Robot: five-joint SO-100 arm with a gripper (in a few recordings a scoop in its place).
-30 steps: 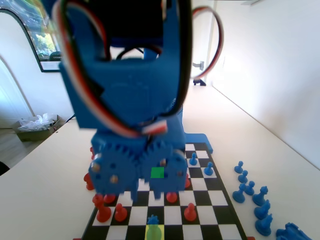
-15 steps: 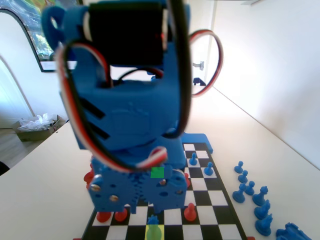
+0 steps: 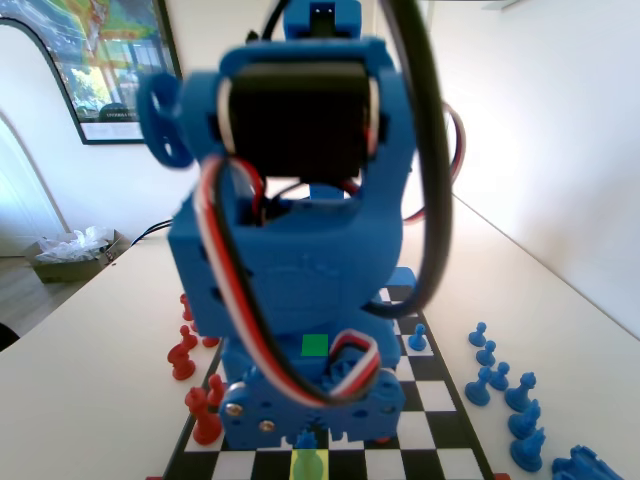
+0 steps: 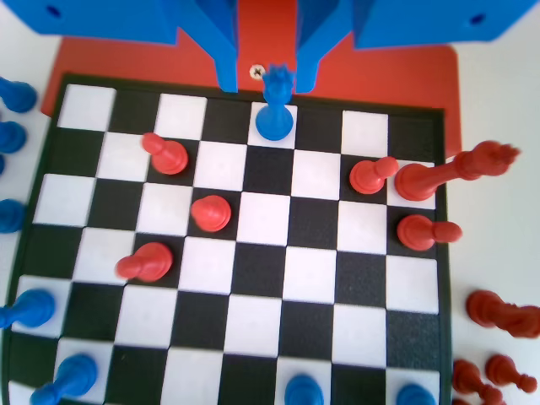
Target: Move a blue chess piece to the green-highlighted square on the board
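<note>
My gripper (image 4: 266,83) hangs over the far edge row of the board (image 4: 422,337) in the wrist view, its two jaws parted narrowly with the blue piece (image 4: 274,105) standing upright between them. The piece's spiky crown sits level with my fingertips (image 4: 228,80); I cannot tell whether either jaw touches it. Its round base rests on a white square in that edge row. In the fixed view my gripper (image 3: 310,425) is low at the near end of the board (image 3: 440,400), the piece (image 3: 305,440) just under it, and the green square (image 3: 315,345) lies a few rows farther up the board.
</note>
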